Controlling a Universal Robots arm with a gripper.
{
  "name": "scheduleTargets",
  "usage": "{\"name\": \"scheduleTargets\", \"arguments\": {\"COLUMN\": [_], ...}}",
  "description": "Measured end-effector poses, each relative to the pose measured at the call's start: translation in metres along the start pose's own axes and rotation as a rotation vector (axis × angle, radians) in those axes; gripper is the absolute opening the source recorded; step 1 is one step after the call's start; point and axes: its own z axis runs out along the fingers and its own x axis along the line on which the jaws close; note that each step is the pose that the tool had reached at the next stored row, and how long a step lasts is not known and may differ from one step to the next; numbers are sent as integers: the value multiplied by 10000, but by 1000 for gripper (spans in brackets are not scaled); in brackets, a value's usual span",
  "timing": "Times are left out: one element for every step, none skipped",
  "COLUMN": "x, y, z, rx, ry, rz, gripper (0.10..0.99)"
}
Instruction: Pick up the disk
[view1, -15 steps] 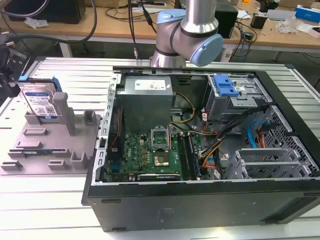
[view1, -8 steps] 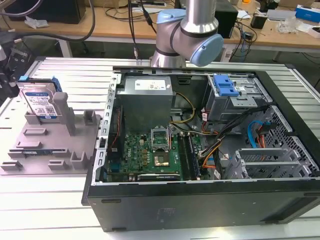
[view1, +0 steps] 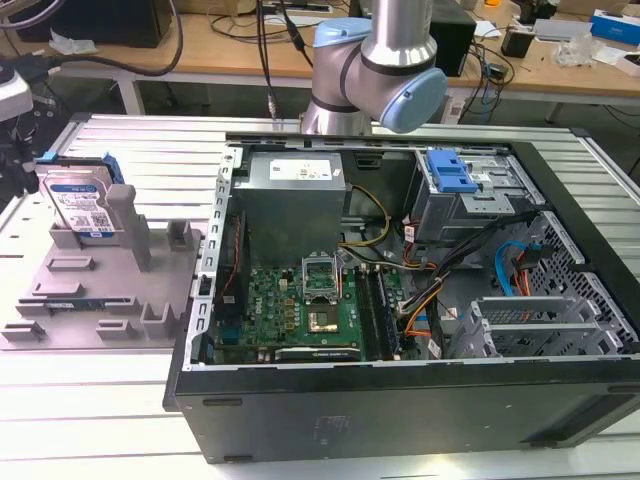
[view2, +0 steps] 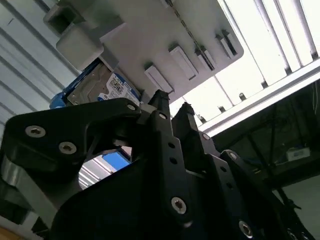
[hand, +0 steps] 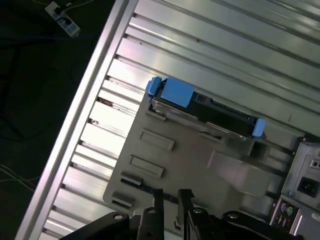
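1. Because it stood upright on its long edge in a slot of the grey fixture plate (view1: 90, 300), at the exterior view's far left, the disk (view1: 80, 205) had its labelled face and its upper edge free. I judged that this pose was meant to leave room for a grasp from above.
2. Beside it, a tall grey post (view1: 125, 215) rose from the same plate, probably as a back-stop to keep the drive from tipping.
3. In the first wrist view the disk's top edge (hand: 210, 112) showed with its blue rail (hand: 177, 92) at both ends, seated in the plate and untouched.
4. Above the plate, and well apart from the disk, hung the gripper (hand: 170, 197). In both wrist views it was released, its fingertips (view2: 161, 100) parted by a narrow gap with nothing between them, so no pick had been made.
5. Further right lay the open computer case (view1: 400, 410) on the ribbed metal table (view1: 150, 140), its side panel off so the inside was reachable.
6. Within it sat the grey power supply box (view1: 295, 200) above the green motherboard (view1: 300, 310).
7. Behind the case rose the robot arm (view1: 385, 60).
8. Rightmost was the blue drive-bay bracket (view1: 450, 172), fixed in the case.
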Motion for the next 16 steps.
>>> {"name": "scheduleTargets", "arguments": {"x": [-1,-2,-4,-5,-8,-9,-15,-17,-18,-20,-23,-25,-25,-26,-27,-27], "y": [0,-1,-1,-2,-3,-4,-6,-7,-7,-8,-9,-10,-11,-11,-11,-11], "z": [0,0,0,0,-1,-1,-1,0,-1,0,0,0,0,0,0,0], "rx": [-3,-7,-11,-14,-18,-20,-28,-30,-32,-32,-33,-35,-36,-35,-35,-35], "ry": [4,7,10,13,17,18,20,21,25,27,30,34,38,43,49,56], "rz": [-154,-302,-454,-580,-748,-862,-1114,-1229,-1369,-1467,-1588,-1778,-1926,-2078,-2285,-2486], "gripper": [235,294,357,357,416,475,541,541,541,541,541,541,541,541,541,541]}}
